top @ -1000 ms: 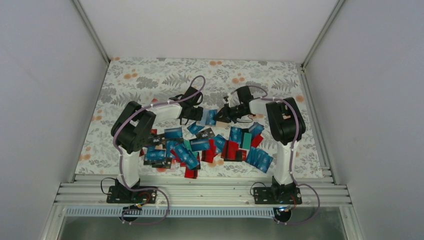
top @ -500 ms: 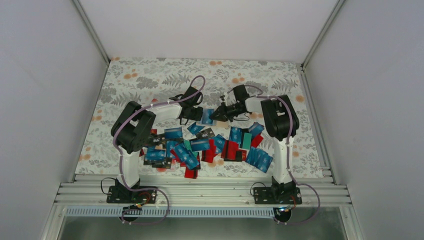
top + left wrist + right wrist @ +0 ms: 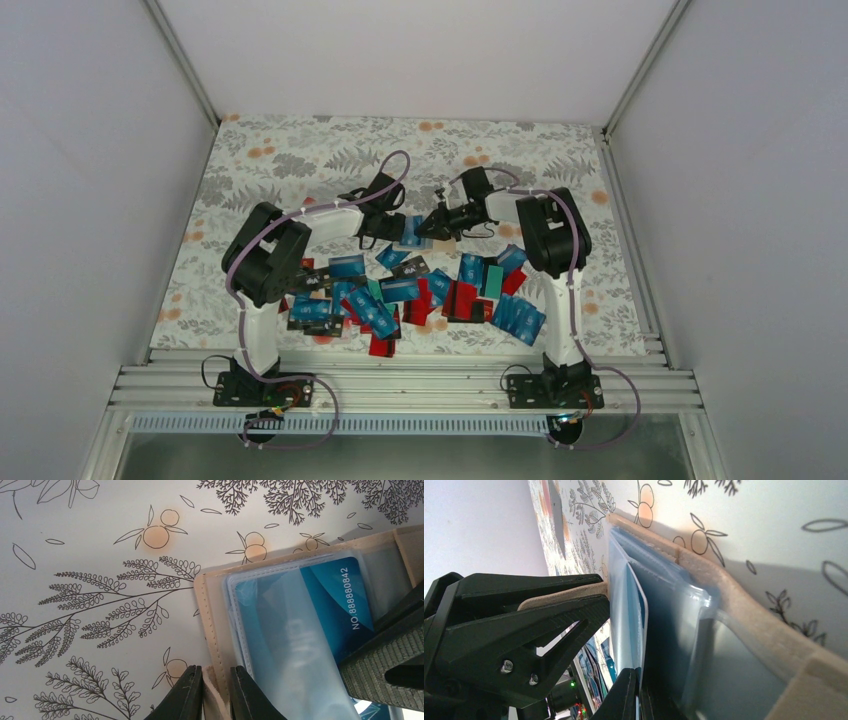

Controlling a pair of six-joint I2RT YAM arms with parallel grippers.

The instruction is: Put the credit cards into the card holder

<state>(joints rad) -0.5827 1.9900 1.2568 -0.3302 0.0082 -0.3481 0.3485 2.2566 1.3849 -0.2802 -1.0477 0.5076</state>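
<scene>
Insertion is in hand; left end effector [image 3: 216, 692] is clamped on the holder [image 3: 212, 610] edge, bracing it; right end effector [image 3: 639, 702] pinches one blue card [image 3: 636, 610], seemingly partly inside the clear sleeve [image 3: 280, 645] just ahead of it; next likely calls for a straight, gentle push deeper. One holder; one held card; roughly two dozen loose cards [image 3: 400, 291] overlap on the surface [image 3: 300, 160] on the near side of both end effectors, so an exact count is not possible.

Plain white walls [image 3: 90, 200] enclose a floral-patterned table [image 3: 300, 150] edged by aluminium rails [image 3: 400, 385]

Beige card holder [image 3: 212, 620] open, blue card [image 3: 330, 605] in sleeve; credit cards [image 3: 400, 290] scattered.
</scene>
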